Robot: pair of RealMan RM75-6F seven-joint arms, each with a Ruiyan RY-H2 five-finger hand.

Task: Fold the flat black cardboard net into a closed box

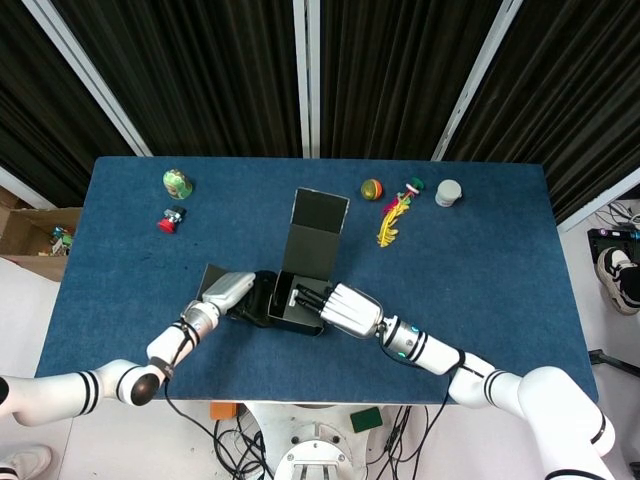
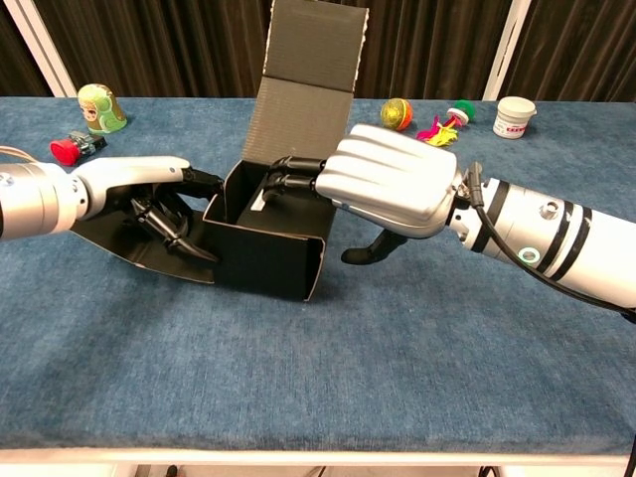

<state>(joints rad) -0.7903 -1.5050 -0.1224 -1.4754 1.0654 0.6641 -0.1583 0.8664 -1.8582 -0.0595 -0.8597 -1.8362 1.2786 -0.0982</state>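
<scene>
Right hand rested on black piece, fingers inside box; left hand pinched side flap; uneven push could've collapsed walls.

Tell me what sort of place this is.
Probably a robot lab or test station: a blue-covered table before black curtains, scattered small toys like the green doll, and cables below the table edge.
</scene>
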